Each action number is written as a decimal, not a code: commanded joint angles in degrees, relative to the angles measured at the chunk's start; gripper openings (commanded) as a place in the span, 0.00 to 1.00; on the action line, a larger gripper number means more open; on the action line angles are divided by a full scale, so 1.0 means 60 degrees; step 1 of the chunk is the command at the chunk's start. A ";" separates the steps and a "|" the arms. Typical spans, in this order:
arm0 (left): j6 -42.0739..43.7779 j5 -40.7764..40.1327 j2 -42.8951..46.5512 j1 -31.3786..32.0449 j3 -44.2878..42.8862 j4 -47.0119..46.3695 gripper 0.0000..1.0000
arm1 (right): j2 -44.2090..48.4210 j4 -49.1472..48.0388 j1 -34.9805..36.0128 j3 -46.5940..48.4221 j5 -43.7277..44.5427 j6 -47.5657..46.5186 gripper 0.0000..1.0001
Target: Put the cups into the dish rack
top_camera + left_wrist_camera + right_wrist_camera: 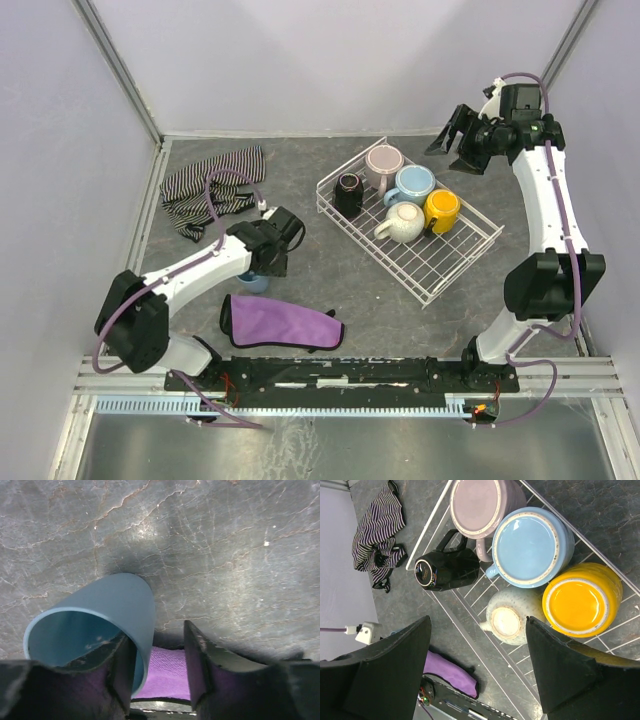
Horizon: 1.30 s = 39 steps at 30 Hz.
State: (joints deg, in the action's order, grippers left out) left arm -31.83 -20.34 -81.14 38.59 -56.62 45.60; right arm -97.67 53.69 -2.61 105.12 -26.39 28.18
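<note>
The dusty-blue handleless ceramic cup point(100, 610) sits on the grey stone-patterned tabletop point(225, 555) right at the left jaws, well apart from the white wire dish rack point(455, 258). I can't tell from this angle whether it stands square or leans. The left jaws are half spread and straddle its wall: one finger point(120, 665) inside the mouth, the other point(197, 665) outside with a gap showing, so nothing is pinched yet.

My worry is that grip. A pinch on one smooth wall could let the cup swing or slide out on the lift. If the outer finger lands first, it may shove the cup over. The purple cloth point(167, 672) lies just on the near side of the fingers and could get caught in the pinch and dragged along.

The right jaws hang spread wide and empty above the rack. Beneath them the pink point(477, 505), light blue point(530, 547), yellow point(580, 602), cream-white point(510, 620) and black point(445, 569) mugs crowd one end. Setting this cup down too near them risks a knock.
</note>
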 commanded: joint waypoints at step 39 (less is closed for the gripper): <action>-0.7551 1.1460 -0.1974 -0.2938 -0.2822 -1.8184 0.03 | 0.2926 -1.1382 0.3032 -0.5499 -0.1858 1.1891 0.92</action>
State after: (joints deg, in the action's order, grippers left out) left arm -72.27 42.78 -93.67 20.97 -70.50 -51.96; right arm -78.76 -10.76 14.66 69.25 -39.79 95.39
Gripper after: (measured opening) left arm 0.183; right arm 0.914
